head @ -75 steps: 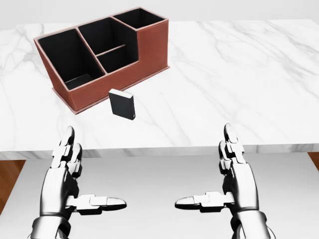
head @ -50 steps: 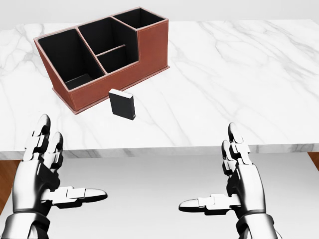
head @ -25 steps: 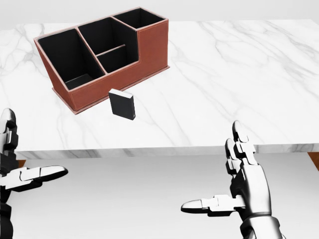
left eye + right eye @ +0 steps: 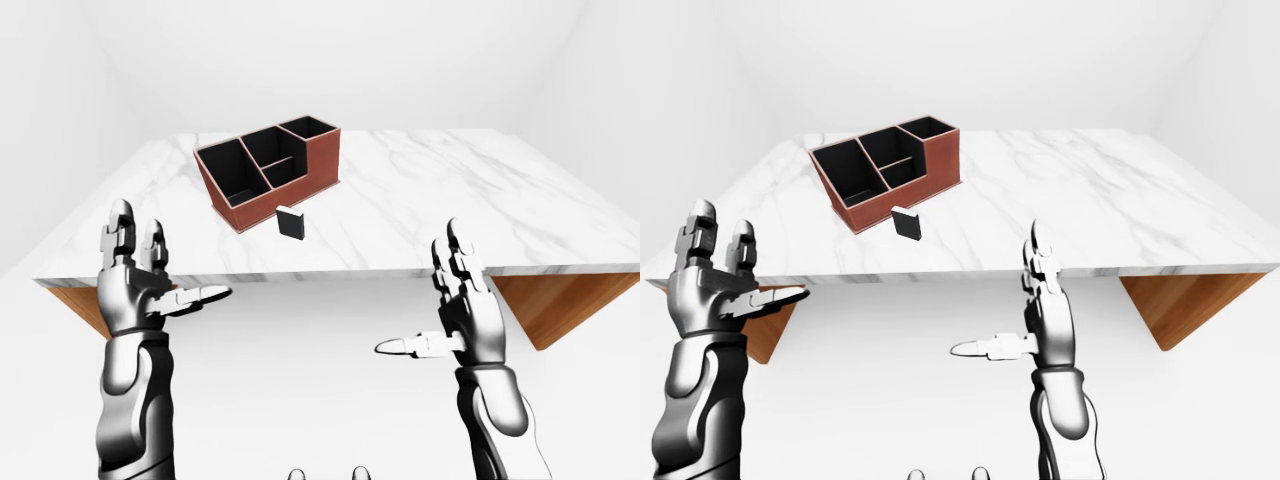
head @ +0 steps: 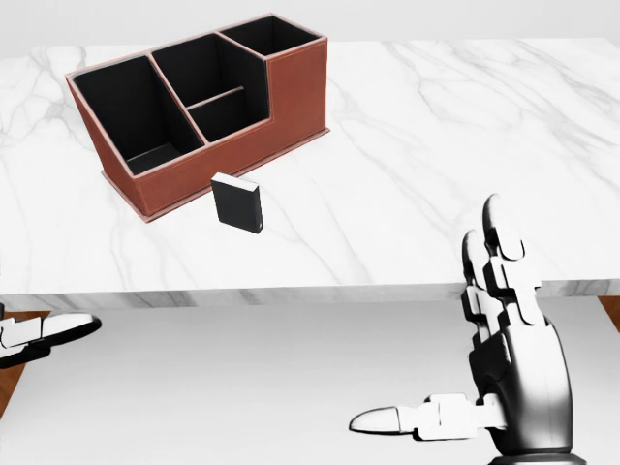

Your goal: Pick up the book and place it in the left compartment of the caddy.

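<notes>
Since the earlier head-view pictures, both of my hands have risen and spread apart: my left hand (image 4: 135, 290) has slid out toward the left edge of that view until only its thumb tip shows there, while my right hand (image 5: 509, 363) has come up closer to the camera and looms larger. Neither hand holds anything; on each, the fingers stand straight up and the thumb juts sideways toward the other hand, fully spread, palms facing inward. I judge I carry them this way as a ready posture, wide enough to come in on the target from either side. Both hands hang short of the marble table (image 5: 465, 126), on my side of its near edge and not over it. Beyond my hands, the book (image 5: 237, 202), small and dark, stands upright on the tabletop, farther from my right hand than from my left and ahead of the gap between them. It sits just beside the near wall of the caddy (image 5: 281, 102), apart from it as far as I can tell. Past the book, the caddy's left compartment (image 5: 126, 111) is open and looks empty, the widest slot, which suits dropping the book in edge-first. The reach has not begun.
</notes>
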Controlling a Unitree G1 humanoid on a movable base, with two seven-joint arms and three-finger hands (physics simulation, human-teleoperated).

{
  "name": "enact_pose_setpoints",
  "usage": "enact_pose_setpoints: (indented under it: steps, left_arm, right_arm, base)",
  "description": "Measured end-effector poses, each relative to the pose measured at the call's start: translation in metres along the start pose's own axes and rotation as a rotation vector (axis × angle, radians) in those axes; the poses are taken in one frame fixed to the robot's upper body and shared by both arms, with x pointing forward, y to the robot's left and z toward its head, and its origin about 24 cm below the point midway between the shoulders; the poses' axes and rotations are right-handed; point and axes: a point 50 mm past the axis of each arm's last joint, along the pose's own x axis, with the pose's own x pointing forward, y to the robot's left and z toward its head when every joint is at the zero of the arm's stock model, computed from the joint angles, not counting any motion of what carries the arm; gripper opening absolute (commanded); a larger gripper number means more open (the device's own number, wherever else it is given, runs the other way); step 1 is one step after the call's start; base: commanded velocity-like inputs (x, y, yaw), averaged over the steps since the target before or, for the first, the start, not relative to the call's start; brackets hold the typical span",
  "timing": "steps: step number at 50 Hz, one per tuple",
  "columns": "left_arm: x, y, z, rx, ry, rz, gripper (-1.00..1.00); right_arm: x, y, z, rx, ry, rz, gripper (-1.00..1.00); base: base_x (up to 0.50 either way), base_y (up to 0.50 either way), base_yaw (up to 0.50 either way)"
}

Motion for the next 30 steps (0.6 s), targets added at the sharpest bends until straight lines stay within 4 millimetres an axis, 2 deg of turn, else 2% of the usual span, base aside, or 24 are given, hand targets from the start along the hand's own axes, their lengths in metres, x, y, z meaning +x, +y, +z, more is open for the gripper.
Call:
enact_pose_setpoints:
  steps: [13,30]
  left_arm:
    - [0.000,0.002,0.006,-0.006,-0.023,0.004,1.00]
    - [0.000,0.002,0.007,-0.006,-0.029,0.004,1.00]
  right_arm:
    - [-0.006,0.002,0.013,-0.030,-0.045,0.009,1.00]
    - [-0.008,0.004,0.016,-0.053,-0.053,0.023,1.00]
  base:
    - [0.00,0.02,0.00]
    - [0.00,0.49,0.00]
